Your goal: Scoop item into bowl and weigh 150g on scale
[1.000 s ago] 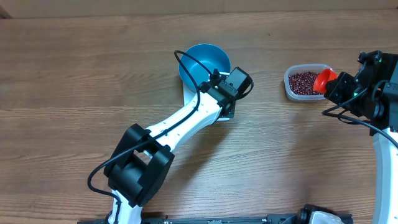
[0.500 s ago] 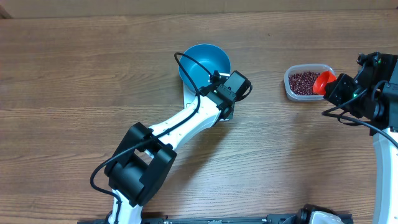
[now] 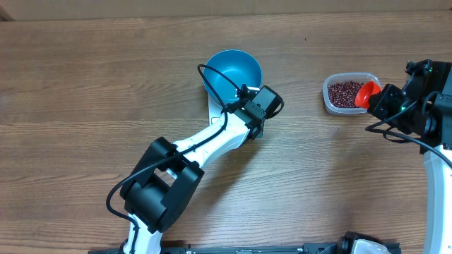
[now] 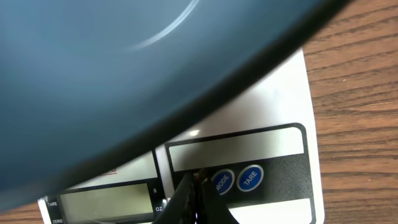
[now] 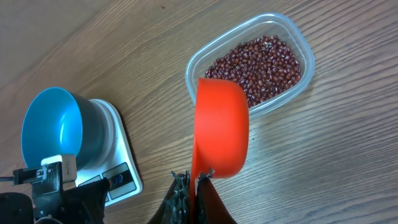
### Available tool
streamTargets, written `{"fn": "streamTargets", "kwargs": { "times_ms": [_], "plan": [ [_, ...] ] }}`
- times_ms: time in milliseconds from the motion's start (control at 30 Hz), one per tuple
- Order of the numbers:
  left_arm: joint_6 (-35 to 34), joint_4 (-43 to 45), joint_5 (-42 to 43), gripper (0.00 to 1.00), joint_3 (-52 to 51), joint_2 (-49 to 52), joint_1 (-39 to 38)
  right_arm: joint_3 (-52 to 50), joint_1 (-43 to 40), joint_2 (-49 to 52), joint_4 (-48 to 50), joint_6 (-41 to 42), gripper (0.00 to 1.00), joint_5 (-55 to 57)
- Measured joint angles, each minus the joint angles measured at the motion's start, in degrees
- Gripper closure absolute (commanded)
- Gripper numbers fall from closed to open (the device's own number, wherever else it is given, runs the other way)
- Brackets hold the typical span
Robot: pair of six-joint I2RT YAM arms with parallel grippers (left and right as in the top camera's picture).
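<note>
The blue bowl [image 3: 233, 74] stands empty on the white scale [image 3: 214, 111]. My left gripper [image 3: 254, 125] is shut, with nothing in it. In the left wrist view its tips [image 4: 199, 177] rest over the scale's [image 4: 273, 106] dark panel, just left of the MODE button [image 4: 222, 181], below the bowl's wall [image 4: 124, 74]. The beans [image 5: 261, 56] fill a clear tub [image 3: 344, 93] at the right. My right gripper [image 5: 198, 177] is shut on the handle of an orange-red scoop [image 5: 221, 127], held on edge beside the tub's near rim.
A TARE button [image 4: 250, 178] sits right of MODE, and the display [image 4: 102, 202] lies to the left. The left arm [image 3: 205, 144] reaches diagonally across the middle of the wooden table [image 3: 85, 85]. The right arm [image 3: 427, 113] stands at the right edge.
My left gripper has come down a little toward the scale's panel. The right gripper and the scoop have stayed put.
</note>
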Motion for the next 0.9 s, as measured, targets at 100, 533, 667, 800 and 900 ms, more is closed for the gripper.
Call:
{"fn": "streamTargets", "kwargs": {
  "times_ms": [100, 533, 667, 800, 900],
  "plan": [
    [0.00, 0.02, -0.02, 0.96, -0.02, 0.02, 0.00, 0.00, 0.00, 0.00, -0.07, 0.00, 0.96, -0.02],
    [0.00, 0.98, -0.39, 0.96, -0.02, 1.18, 0.13, 0.00, 0.00, 0.00, -0.26, 0.00, 0.96, -0.02],
    [0.00, 1.25, -0.35, 0.96, 0.00, 1.27, 0.55, 0.00, 0.00, 0.00, -0.42, 0.00, 0.96, -0.02],
    [0.00, 1.31, -0.39, 0.96, 0.00, 1.29, 1.03, 0.00, 0.00, 0.00, -0.37, 0.02, 0.96, -0.04],
    [0.00, 1.29, -0.37, 0.96, 0.00, 1.27, 1.14, 0.00, 0.00, 0.00, -0.37, 0.00, 0.96, 0.00]
  ]
}}
